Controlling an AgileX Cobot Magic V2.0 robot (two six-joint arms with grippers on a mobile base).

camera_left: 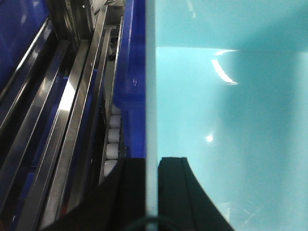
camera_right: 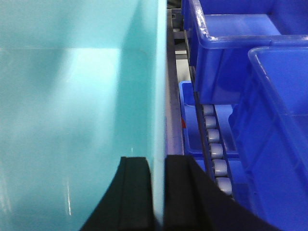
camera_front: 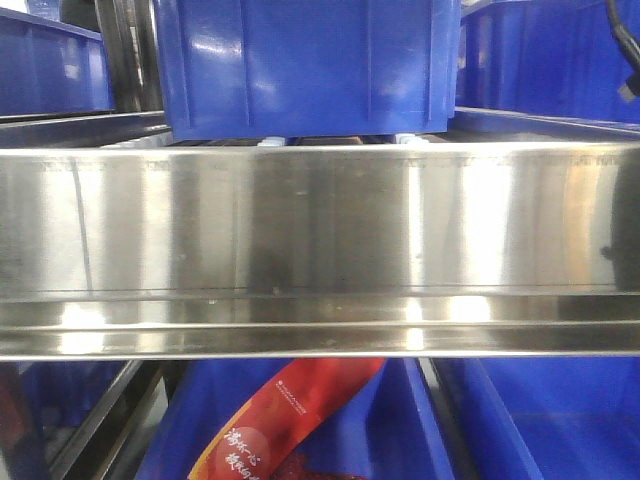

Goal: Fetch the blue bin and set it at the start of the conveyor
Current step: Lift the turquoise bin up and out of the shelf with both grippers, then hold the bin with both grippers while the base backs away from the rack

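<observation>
Left wrist-mounted view shows the left end effector (camera_left: 152, 163) pinching the blue bin (camera_left: 231, 120) wall. The right end effector (camera_right: 159, 162) pinches its other wall.

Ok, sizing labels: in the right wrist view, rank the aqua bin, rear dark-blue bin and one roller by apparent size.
1. aqua bin, though nearness to the camera inflates it
2. rear dark-blue bin
3. roller
</observation>
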